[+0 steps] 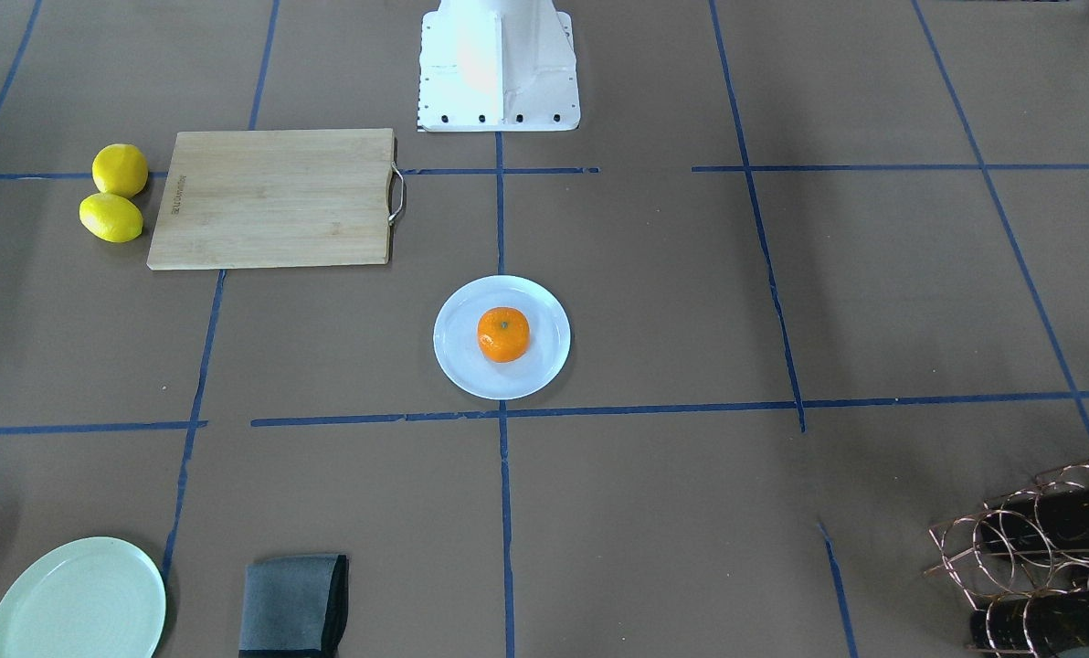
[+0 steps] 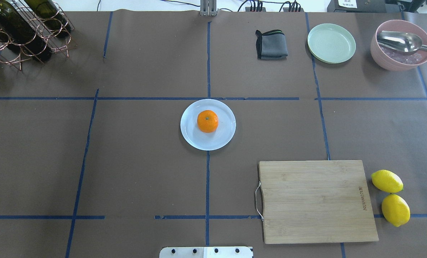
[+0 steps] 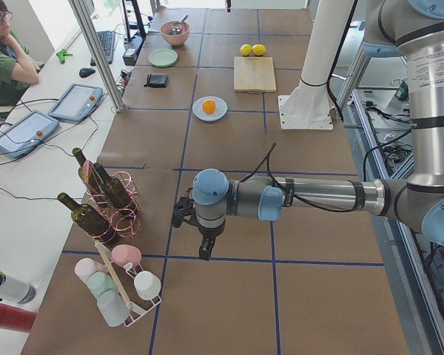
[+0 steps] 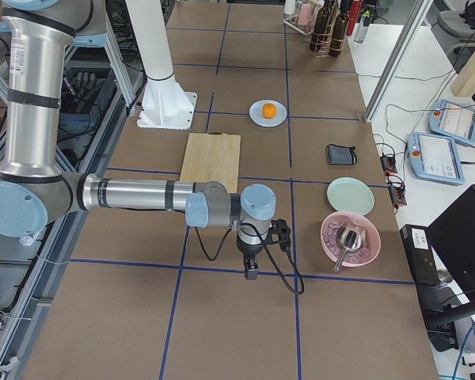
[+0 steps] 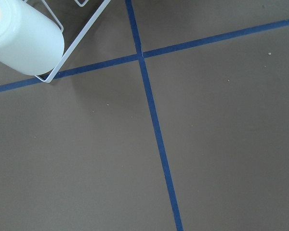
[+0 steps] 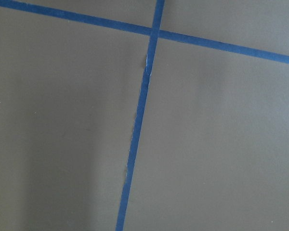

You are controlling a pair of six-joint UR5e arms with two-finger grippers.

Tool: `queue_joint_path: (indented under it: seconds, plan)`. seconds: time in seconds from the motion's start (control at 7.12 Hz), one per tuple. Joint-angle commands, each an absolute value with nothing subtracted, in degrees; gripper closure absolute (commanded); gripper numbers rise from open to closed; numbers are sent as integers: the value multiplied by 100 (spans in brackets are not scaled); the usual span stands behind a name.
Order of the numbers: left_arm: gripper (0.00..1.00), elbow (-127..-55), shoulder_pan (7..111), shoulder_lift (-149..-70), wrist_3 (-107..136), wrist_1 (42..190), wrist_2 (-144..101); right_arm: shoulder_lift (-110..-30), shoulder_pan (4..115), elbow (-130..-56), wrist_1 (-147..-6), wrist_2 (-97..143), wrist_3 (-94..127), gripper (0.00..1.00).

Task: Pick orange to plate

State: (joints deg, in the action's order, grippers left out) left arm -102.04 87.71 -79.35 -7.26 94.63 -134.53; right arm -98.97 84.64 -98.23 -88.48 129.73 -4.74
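table | white plate | cutting board | lemons | cloth | green plate

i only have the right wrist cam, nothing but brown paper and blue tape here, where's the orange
Observer: The orange already sits on the white plate, in the middle of the table.
Operator: is my gripper anywhere near it
Observer: No. The exterior right view shows the right gripper pointing down over bare paper, far off to the robot's right of the plate.
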Motion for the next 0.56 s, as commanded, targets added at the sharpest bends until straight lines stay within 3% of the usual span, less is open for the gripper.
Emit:
queue_joint_path:
  seconds: [0.0,0.42]
  plan:
    - [0,-10204,8771,-7937,-729,9466,-13456,-9905,8464,-9826,-8842,12973,-475,0]
    - [0,-10204,8771,-7937,-729,9466,-13456,-9896,8464,-9809,-8807,12973,-475,0]
